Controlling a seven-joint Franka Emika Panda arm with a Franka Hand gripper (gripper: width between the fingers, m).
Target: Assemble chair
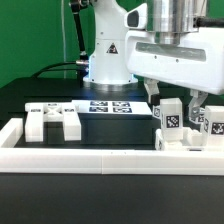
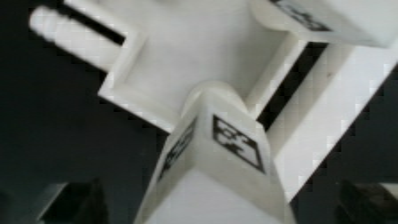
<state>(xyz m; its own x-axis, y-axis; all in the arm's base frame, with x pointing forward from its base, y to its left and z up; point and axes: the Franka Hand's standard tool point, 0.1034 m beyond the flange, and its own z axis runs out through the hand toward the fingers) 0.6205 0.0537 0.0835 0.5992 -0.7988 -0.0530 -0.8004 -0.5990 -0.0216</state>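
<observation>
At the exterior view's right, white chair pieces (image 1: pixel 185 128) with black-and-white tags stand grouped against the white border frame (image 1: pixel 100 158). My gripper (image 1: pixel 175 100) hangs straight over them, a dark finger on each side of an upright tagged post (image 1: pixel 170 118). In the wrist view that post (image 2: pixel 228 150) rises between the two dark fingers (image 2: pixel 75 205), with a gap showing on each side, so my gripper (image 2: pixel 222 208) is open and holds nothing. Beyond the post lies a flat white slab piece (image 2: pixel 187 60). More white chair pieces (image 1: pixel 52 118) lie at the exterior view's left.
The marker board (image 1: pixel 110 107) lies flat in the middle of the black table, in front of the robot's base (image 1: pixel 108 60). The low white border frame runs along the front and up both sides.
</observation>
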